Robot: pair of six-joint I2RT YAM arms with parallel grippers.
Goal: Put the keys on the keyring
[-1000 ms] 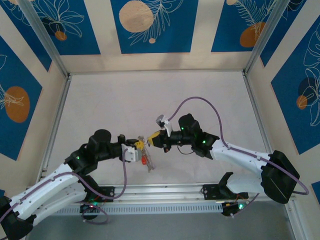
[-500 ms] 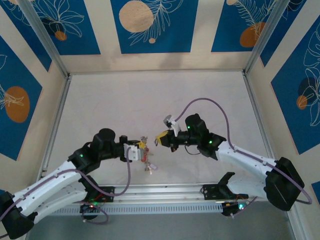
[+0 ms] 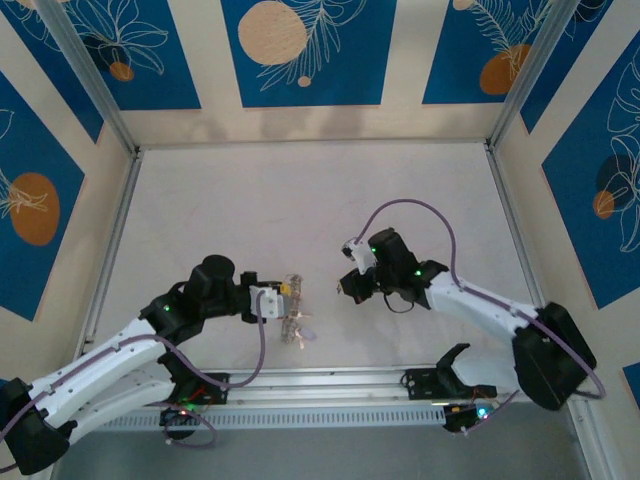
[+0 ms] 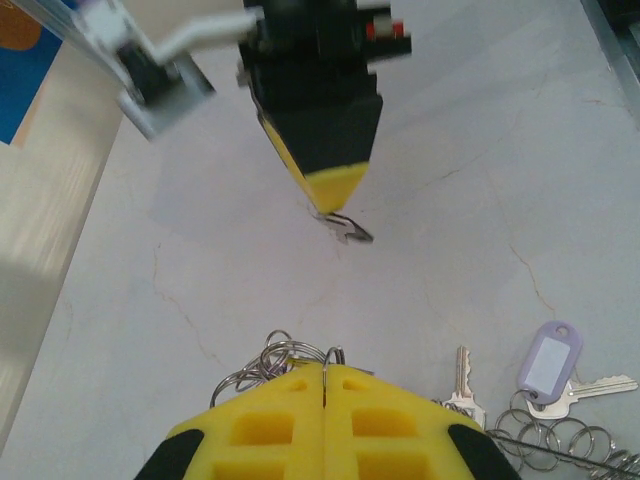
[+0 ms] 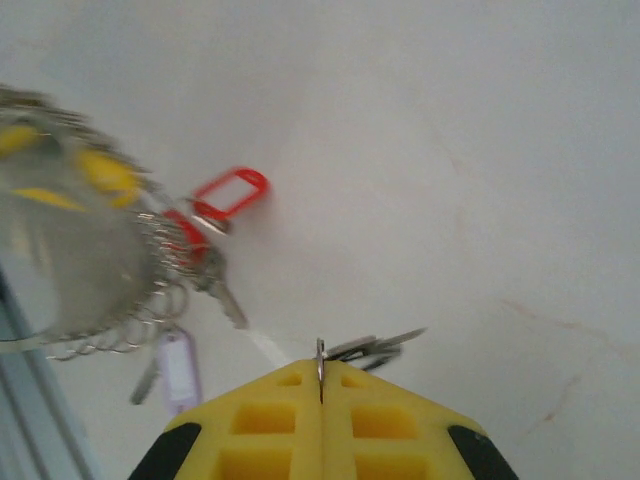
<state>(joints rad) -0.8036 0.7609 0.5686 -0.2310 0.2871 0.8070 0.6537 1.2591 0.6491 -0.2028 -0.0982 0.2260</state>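
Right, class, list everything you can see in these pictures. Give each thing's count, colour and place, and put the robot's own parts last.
keyring: one, grey metal, pinched by the left gripper
keys on the ring: several, silvery, exact count unclear, bunched beside the left gripper
red tags: two, red, on that bunch
lilac tag: one, pale lilac, on that bunch
loose key: at least one, silvery, pinched by the right gripper
table: one, off-white, under everything
wall panels: several, blue and cream, around the table
cables: two, purple, one along each arm
arms: two, black and white, near edge
grippers: two, yellow fingers, both shut, tips facing, apart
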